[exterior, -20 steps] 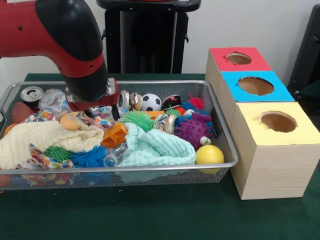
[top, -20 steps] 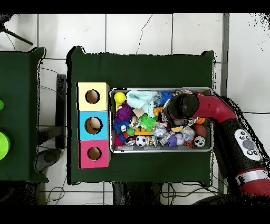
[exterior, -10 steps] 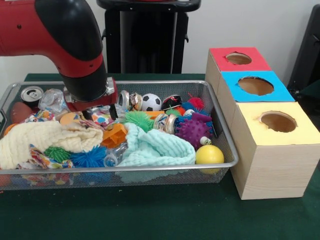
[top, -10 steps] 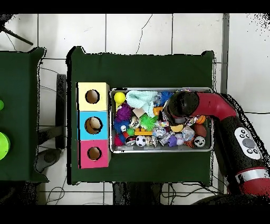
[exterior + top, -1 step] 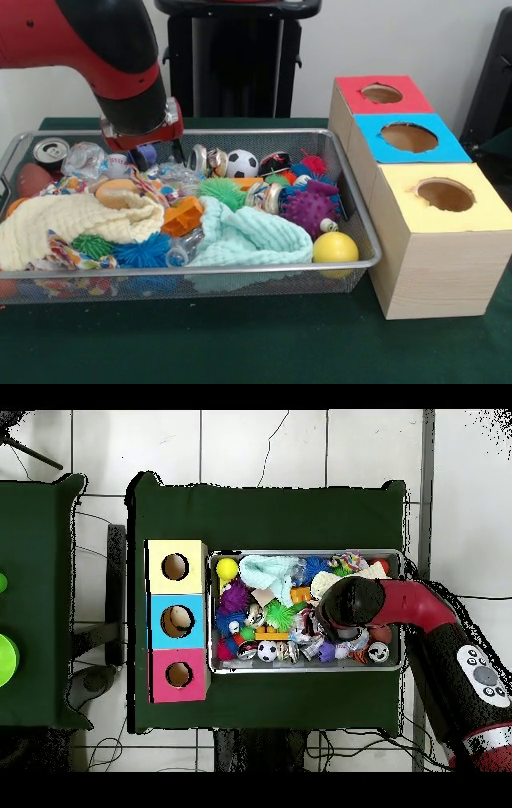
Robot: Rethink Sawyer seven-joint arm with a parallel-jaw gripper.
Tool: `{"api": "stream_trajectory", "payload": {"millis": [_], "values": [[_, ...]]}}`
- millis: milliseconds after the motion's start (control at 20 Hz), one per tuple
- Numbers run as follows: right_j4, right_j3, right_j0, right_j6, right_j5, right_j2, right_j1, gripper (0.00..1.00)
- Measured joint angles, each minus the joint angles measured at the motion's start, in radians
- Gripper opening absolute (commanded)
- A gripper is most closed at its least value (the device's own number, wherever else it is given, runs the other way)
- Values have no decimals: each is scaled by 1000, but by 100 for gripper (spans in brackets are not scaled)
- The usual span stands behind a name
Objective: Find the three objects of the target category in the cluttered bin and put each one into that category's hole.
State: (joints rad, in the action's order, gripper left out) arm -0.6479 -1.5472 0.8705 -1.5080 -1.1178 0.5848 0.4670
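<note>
While the gripper [image 5: 160, 154] is hanging just above the clutter toward the back of the wire bin [image 5: 362, 232], its jaws are parted. The soccer ball [image 5: 242, 163] is lying against the back wall, beside crushed cans [image 5: 206, 160].

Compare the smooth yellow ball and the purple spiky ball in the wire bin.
The smooth yellow ball has a plain, even surface; the purple spiky ball is covered in soft spikes. The yellow one sits in the bin's front corner, against the rim of the wire mesh bin next to the yellow-topped wooden box; the purple one lies just behind it, further in among other toys. The purple ball looks somewhat bigger. Both are round and lie loose, untouched by the arm.
</note>
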Motion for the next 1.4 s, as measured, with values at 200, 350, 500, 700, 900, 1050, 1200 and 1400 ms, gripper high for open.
{"api": "stream_trajectory", "payload": {"millis": [200,350,500,700,900,1050,1200,1400], "values": [[0,-44,12,0,0,0,32,100],[0,-60,13,0,0,0,41,100],[0,-68,13,0,0,0,34,100],[-2,-68,13,0,1,0,-7,100],[-4,-68,14,0,16,0,-47,100],[-3,-69,15,0,29,2,-67,100],[-4,-69,20,0,34,9,-68,100],[-6,-69,21,0,34,9,-63,100]]}}
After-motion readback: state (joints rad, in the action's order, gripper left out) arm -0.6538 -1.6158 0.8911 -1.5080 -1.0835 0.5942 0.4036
